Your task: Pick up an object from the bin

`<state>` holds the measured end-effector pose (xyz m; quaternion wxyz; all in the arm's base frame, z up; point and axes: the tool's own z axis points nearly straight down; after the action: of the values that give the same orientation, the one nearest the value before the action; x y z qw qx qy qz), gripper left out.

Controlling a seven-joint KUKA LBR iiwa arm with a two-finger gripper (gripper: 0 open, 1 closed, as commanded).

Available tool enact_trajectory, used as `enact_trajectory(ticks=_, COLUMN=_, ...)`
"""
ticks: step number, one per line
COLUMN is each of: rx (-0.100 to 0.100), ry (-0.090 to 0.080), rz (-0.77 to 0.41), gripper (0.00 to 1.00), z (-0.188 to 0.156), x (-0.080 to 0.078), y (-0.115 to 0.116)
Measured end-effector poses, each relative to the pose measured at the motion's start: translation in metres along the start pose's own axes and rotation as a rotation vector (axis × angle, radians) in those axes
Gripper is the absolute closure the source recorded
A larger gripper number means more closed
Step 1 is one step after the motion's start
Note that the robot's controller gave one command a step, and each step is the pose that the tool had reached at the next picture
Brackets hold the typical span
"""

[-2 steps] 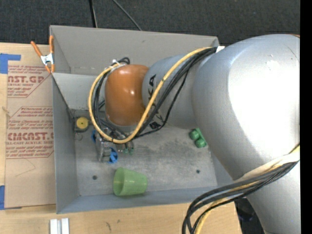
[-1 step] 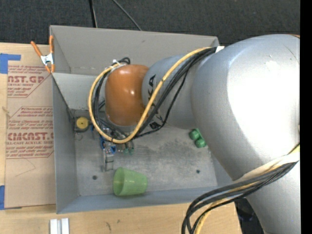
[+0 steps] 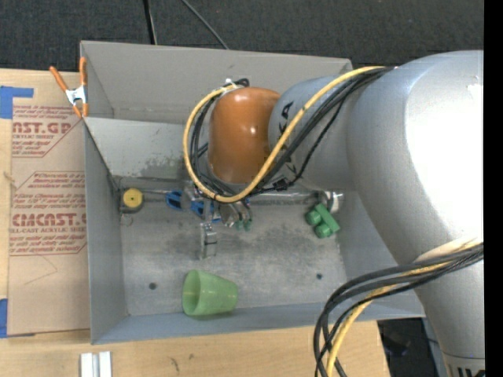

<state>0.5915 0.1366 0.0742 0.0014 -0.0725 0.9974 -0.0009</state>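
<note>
Inside the bin [image 3: 100,226], the arm [image 3: 409,171] runs off the right and bottom edges and covers the right wall and the far right corner. Its orange cover [image 3: 240,140] and looped cables [image 3: 191,144] hide the middle of the back floor. A blue thing [image 3: 174,201] at the back shows its left end, the rest lost behind the pincer [image 3: 208,240]. A green block [image 3: 322,220] lies partly under the arm. A small green scrap [image 3: 245,225] just beside the pincer is too small to name.
</note>
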Motion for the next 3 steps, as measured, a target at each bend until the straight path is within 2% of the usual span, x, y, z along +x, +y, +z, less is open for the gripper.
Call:
enact_trajectory(ticks=1, rx=0.001, ry=-0.012, rz=-0.459, gripper=0.0, z=-0.026, x=0.079, y=0.009)
enact_trajectory(ticks=2, rx=-0.003, ry=-0.004, rz=-0.643, gripper=0.0, z=0.004, x=0.101, y=0.035)
enact_trajectory(ticks=3, rx=-0.003, ry=-0.005, rz=-0.637, gripper=1.0, z=0.003, x=0.101, y=0.035)
